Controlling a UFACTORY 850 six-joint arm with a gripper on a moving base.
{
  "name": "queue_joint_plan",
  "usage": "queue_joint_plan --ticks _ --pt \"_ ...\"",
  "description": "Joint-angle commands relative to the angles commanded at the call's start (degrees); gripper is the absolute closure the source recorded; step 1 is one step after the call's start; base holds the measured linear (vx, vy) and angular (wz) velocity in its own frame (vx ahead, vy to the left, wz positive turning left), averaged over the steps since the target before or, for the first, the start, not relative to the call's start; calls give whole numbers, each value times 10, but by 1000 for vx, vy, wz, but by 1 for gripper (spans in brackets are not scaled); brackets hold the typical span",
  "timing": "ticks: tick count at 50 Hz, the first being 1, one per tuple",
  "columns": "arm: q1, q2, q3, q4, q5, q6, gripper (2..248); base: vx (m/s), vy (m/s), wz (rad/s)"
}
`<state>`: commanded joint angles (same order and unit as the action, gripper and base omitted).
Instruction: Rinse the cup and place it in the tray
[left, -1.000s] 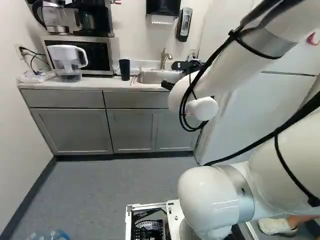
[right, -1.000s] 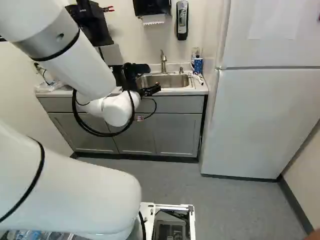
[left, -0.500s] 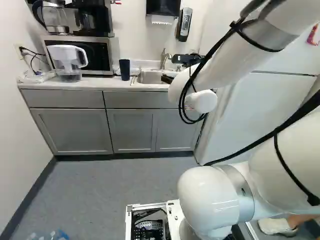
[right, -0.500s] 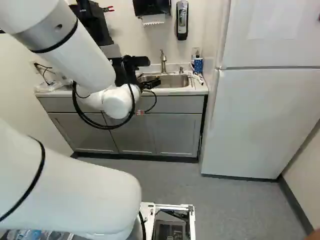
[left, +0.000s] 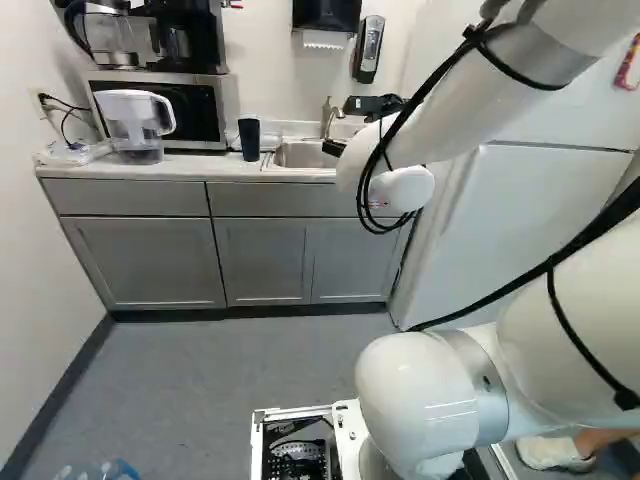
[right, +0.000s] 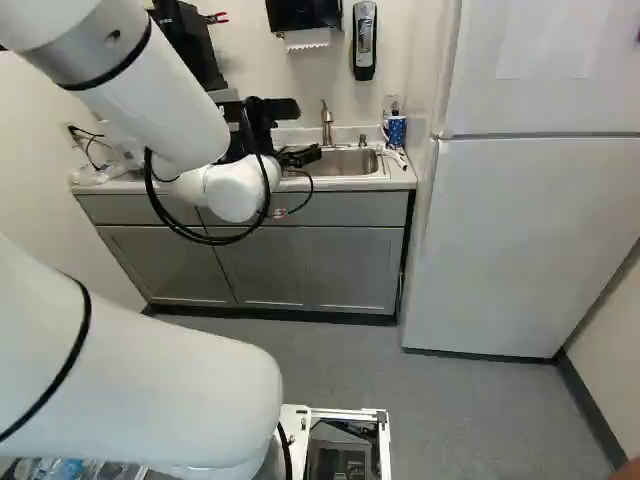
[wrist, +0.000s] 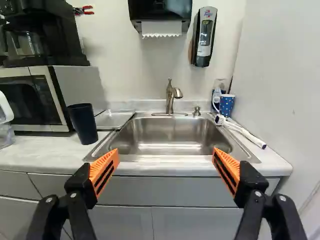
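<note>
Standing upright on the counter, the dark cup is seen in the left base view between the microwave and the sink. A clear pitcher is set before the microwave; its contents cannot be told. The arm is extended toward the sink.

In the right base view, a patterned blue cup is shown near the sink's right corner. The gripper is pointed ahead, toward the basin.

In the wrist view, the orange-padded fingers are spread wide apart, with the sink framed ahead. The dark cup's inside is mostly hidden; a shallow tray is placed between it and the basin.
</note>
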<state>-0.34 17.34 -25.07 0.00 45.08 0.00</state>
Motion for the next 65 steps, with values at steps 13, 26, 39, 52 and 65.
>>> queue_joint_plan --ticks 13,26,39,52,65 --pt "0 -2 -18 0 -13 0 3 0 0 0" --pt "0 -5 -37 0 -26 0 3 0 0 0" --pt "0 -8 -55 0 -40 0 3 0 0 0" --pt "0 -11 -73 0 -53 0 3 0 0 0" --pt "0 -13 -92 0 -69 0 3 0 0 0"
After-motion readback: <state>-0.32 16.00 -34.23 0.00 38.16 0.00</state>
